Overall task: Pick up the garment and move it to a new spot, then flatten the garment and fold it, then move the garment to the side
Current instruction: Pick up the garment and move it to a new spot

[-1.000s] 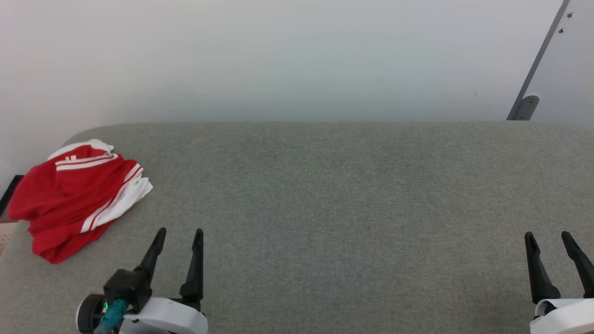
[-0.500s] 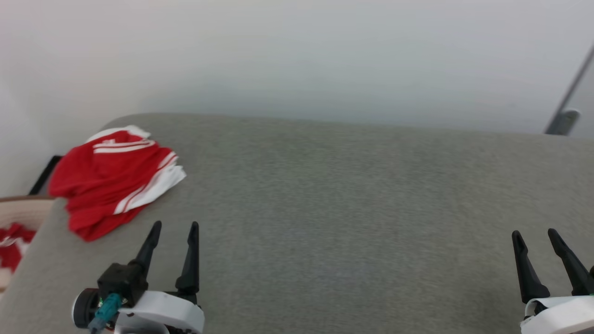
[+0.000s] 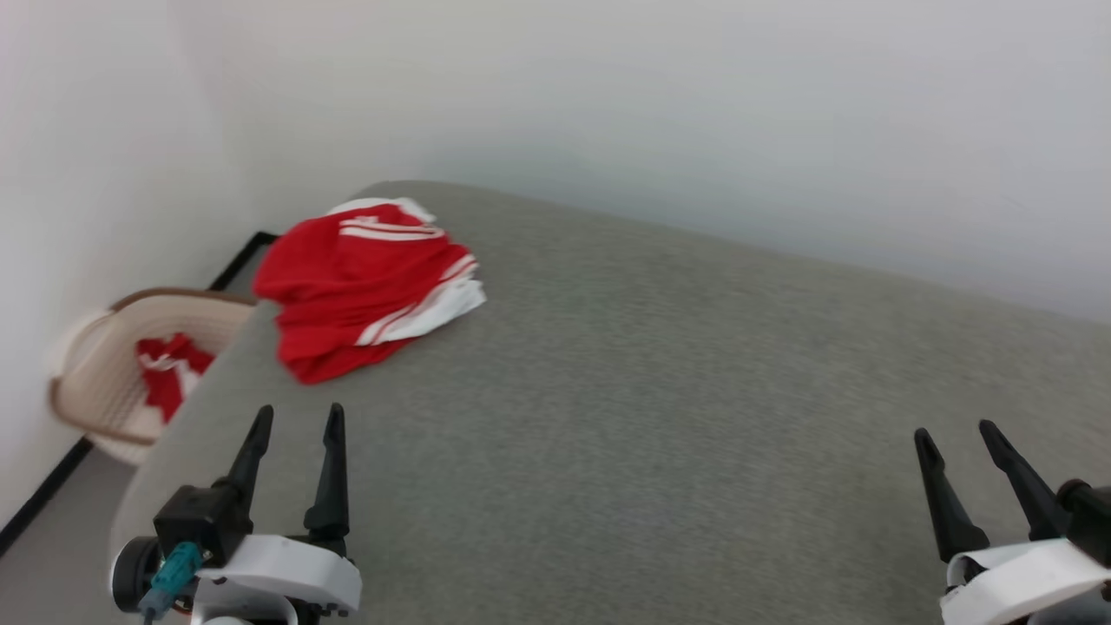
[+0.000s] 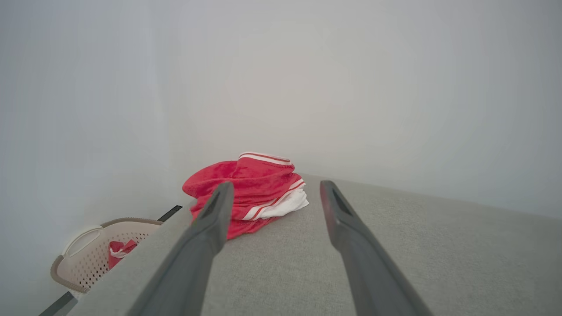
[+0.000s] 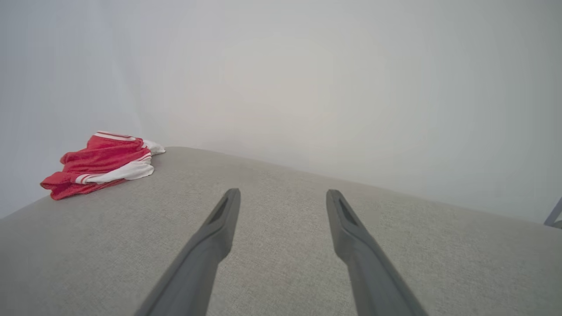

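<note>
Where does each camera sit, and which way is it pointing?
Head view: on the robot's head, looking forward and down over the grey surface; left pincer and right pincer show, both open.
Left wrist view: on the left wrist, aimed along its own fingers at the garment and basket.
Right wrist view: on the right wrist, aimed across the surface; its fingers show.
All three share the garment.

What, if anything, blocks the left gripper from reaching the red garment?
Likely yes, reachable: the left gripper is open, and just grey padded surface lies between it and the garment ahead. Nothing sits across that path; the two are apart.
</note>
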Tool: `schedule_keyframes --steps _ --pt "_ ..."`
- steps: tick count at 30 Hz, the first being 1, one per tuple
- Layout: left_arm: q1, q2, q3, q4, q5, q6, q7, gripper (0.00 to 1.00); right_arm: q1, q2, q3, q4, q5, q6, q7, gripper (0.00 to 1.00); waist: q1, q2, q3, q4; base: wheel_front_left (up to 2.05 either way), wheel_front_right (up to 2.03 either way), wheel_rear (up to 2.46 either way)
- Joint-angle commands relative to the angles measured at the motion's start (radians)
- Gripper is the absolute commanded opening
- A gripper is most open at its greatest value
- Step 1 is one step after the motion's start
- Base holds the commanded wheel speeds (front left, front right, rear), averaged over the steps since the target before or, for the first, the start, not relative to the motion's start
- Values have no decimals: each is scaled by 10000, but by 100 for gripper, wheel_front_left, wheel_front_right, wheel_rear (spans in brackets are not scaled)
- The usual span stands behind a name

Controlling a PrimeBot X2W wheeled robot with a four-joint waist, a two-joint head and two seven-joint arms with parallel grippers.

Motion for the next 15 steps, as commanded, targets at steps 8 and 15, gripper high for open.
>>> schedule_keyframes --steps 8,15 --pt "-103 -63 30 137 -160 -17 -3 100 -271 -35 323 190 91 -8 -104 100 -1 0 -93 1061 0 0 0" --pt "-798 94 -148 611 -536 -27 63 100 -368 -255 375 202 139 -8 -72 100 -1 0 166 757 0 0 0"
